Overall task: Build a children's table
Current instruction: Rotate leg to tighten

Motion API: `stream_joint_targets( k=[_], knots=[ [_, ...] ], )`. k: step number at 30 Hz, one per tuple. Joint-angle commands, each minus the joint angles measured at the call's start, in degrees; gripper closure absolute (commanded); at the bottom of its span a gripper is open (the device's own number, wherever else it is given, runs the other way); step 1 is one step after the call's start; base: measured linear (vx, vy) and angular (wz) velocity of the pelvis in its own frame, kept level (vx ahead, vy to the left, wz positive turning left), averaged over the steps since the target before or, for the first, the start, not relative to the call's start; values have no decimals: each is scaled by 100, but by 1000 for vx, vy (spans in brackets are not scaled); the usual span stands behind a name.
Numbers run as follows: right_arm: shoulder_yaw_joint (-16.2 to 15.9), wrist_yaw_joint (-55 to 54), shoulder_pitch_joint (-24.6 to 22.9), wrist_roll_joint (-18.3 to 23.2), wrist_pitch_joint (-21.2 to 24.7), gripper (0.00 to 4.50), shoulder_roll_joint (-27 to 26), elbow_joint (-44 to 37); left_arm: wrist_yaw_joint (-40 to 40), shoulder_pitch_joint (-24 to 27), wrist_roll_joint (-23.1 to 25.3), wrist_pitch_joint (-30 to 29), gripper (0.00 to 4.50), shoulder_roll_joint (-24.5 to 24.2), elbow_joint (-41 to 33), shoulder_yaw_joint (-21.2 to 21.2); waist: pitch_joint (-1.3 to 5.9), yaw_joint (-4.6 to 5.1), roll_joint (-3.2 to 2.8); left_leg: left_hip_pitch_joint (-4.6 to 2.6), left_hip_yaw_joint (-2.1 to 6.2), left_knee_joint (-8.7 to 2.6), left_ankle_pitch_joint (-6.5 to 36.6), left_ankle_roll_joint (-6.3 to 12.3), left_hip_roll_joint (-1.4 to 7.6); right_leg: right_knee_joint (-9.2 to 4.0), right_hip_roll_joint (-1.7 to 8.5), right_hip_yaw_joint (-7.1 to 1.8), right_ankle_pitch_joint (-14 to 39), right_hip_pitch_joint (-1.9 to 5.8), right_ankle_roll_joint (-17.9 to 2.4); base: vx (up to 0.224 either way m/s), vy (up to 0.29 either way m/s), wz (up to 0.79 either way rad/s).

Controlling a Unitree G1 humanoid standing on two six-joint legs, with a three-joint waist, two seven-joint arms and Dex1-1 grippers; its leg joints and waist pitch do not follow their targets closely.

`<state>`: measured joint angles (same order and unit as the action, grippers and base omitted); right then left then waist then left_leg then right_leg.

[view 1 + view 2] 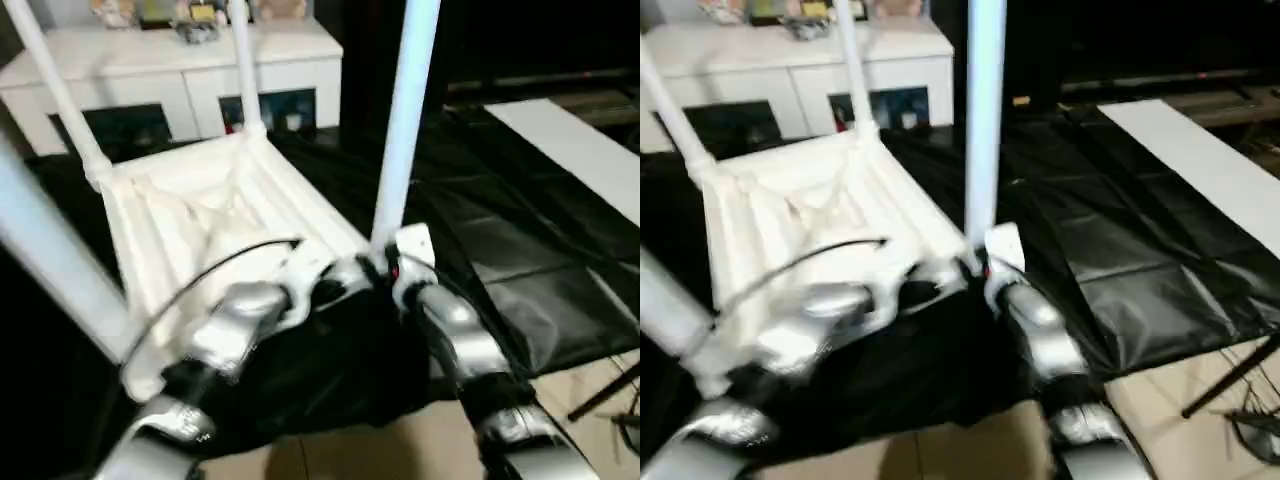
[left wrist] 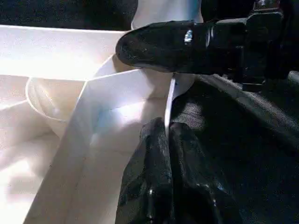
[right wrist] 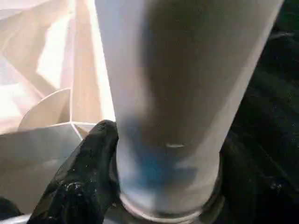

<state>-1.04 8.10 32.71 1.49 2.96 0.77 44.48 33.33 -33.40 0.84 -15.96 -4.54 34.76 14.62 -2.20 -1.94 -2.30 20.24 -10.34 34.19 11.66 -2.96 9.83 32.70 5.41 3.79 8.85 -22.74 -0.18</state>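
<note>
The tabletop (image 1: 215,225) lies upside down on black sheeting (image 1: 500,260) spread over a table, ribbed underside up, and legs stand out of its corner sockets. The leg (image 1: 405,120) at the near right corner rises almost straight up, its long axis close to vertical and leaning a little to the robot's right; both arms meet at its foot.

The right end effector (image 3: 154,158) is the nearer one: it is clamped on that leg just above the socket, one black finger (image 3: 86,168) pressed against the tube in the right wrist view, the other hidden behind it. The left end effector (image 2: 156,107) sits just beside the same corner and pinches the thin upright wall of the tabletop, one finger on each side of the rim.

Judging by this, the coming move is letting go with both grippers: the tube already stands in its socket.

The socket bottom is covered by the leg, so how deep it sits cannot be told. The leg tops are cut off, and the near left leg (image 1: 60,265) is blurred
</note>
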Motion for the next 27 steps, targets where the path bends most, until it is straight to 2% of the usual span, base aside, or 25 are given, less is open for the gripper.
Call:
stream_joint_targets(
  k=[1,2,3,5,6,7,9,10,11,12,13,14,15,16,17,18,19,20,21,22,23,26,27],
  knots=[
    [-256,-26,114,-94,37,181,-508,326,-1194,-233,155,197,450,190,571,-339,248,67,77,-86,161,-516,2453,4,219,-577,279,-133,3433,48,-453,0,0,0],
    [-207,-13,151,-67,-63,181,-506,306,-1164,-255,191,261,450,172,573,-314,266,50,84,-89,159,-516,2412,13,225,-578,295,-139,3327,68,-482,0,0,0],
    [-170,-8,164,-35,-149,181,-497,281,-1141,-269,217,309,450,150,578,-297,270,34,76,-52,159,-528,2284,52,239,-556,314,-156,3127,90,-539,0,0,0],
    [-103,135,127,75,-291,125,-461,167,-1049,-256,214,348,450,95,530,-293,281,22,92,-24,151,-537,2143,89,250,-525,317,-170,2924,110,-600,0,0,0],
    [-71,219,94,118,-358,125,-426,93,-993,-255,230,445,450,55,539,-269,292,11,95,-12,137,-533,2014,115,256,-499,319,-183,2713,119,-683,0,0,0],
    [-64,251,77,128,-385,102,-404,54,-966,-253,232,473,450,39,541,-262,298,2,93,7,124,-528,1907,155,256,-477,319,-193,2511,129,-756,0,0,0],
    [-55,295,33,138,-451,93,-328,-62,-895,-251,233,551,450,3,564,-243,308,32,112,106,143,-540,1723,199,249,-420,323,-184,2315,207,-780,0,0,0],
    [-61,311,2,129,-469,87,-271,-143,-851,-250,231,598,450,-13,577,-234,325,59,96,171,171,-538,1468,224,256,-377,332,-165,2087,260,-804,0,0,0],
    [-63,335,-50,109,-495,81,-189,-261,-815,-269,224,682,450,-11,639,-250,328,68,94,158,168,-530,1426,235,262,-374,335,-168,1990,249,-855,0,0,0],
    [-65,351,-69,103,-504,73,-163,-297,-801,-277,228,718,450,-8,663,-258,332,62,119,111,135,-497,1363,293,253,-387,327,-185,1875,213,-933,0,0,0],
    [-93,454,-156,82,-528,73,-58,-446,-765,-301,236,828,450,2,731,-286,333,47,114,80,119,-480,1333,323,250,-392,325,-196,1818,185,-985,0,0,0],
    [-133,564,-233,67,-540,73,24,-569,-752,-314,237,889,450,6,764,-305,337,35,108,73,103,-460,1240,385,250,-367,315,-201,1619,192,-1103,56,-17,5],
    [-181,693,-319,52,-552,73,113,-703,-742,-328,237,949,450,11,796,-325,357,-6,107,95,102,-441,999,471,256,-314,308,-200,1293,225,-1169,60,-9,2],
    [-218,943,-514,86,-502,73,274,-966,-713,-361,246,1094,450,5,834,-319,358,-32,107,86,95,-432,903,520,259,-303,303,-201,1130,222,-1205,60,-9,2],
    [-225,1002,-562,96,-488,73,312,-1029,-706,-369,247,1130,450,3,842,-316,379,-58,117,91,89,-400,641,630,257,-246,301,-205,715,244,-1287,59,-6,0],
    [-235,1071,-635,100,-484,73,368,-1113,-711,-387,252,1185,450,-4,851,-316,392,-72,57,77,91,-392,543,669,261,-214,304,-208,516,238,-1368,0,0,0],
    [-227,1133,-734,97,-499,73,438,-1188,-665,-413,211,1252,450,-2,826,-334,395,-68,70,98,84,-370,416,780,246,-195,293,-199,234,247,-1456,0,0,0],
    [-221,1153,-768,87,-503,73,462,-1204,-653,-423,177,1275,450,3,812,-351,391,-70,83,102,76,-364,442,844,244,-201,296,-194,210,244,-1524,0,0,0],
    [-213,1141,-804,48,-505,73,492,-1202,-533,-432,61,1262,450,17,768,-401,383,-76,56,99,78,-373,512,843,248,-215,304,-190,308,241,-1547,0,0,0],
    [-192,1105,-828,4,-515,68,510,-1178,-410,-437,-97,1199,423,32,680,-478,363,-80,49,93,73,-389,713,781,251,-250,305,-187,610,235,-1545,0,0,0],
    [-190,1102,-828,2,-520,66,509,-1172,-419,-436,-124,1170,396,35,655,-503,362,-68,70,90,75,-404,870,690,254,-269,301,-185,847,242,-1518,0,0,0],
    [-218,1093,-868,34,-447,66,509,-1297,-552,-424,-223,1184,391,6,388,-708,342,-46,44,74,87,-432,1081,557,285,-293,295,-187,1033,221,-1491,0,0,0],
    [-235,1109,-890,44,-394,66,517,-1371,-564,-402,-230,1202,373,-19,300,-737,337,-45,48,73,90,-437,1135,532,288,-293,288,-186,1074,225,-1452,0,0,0]
  ],
)
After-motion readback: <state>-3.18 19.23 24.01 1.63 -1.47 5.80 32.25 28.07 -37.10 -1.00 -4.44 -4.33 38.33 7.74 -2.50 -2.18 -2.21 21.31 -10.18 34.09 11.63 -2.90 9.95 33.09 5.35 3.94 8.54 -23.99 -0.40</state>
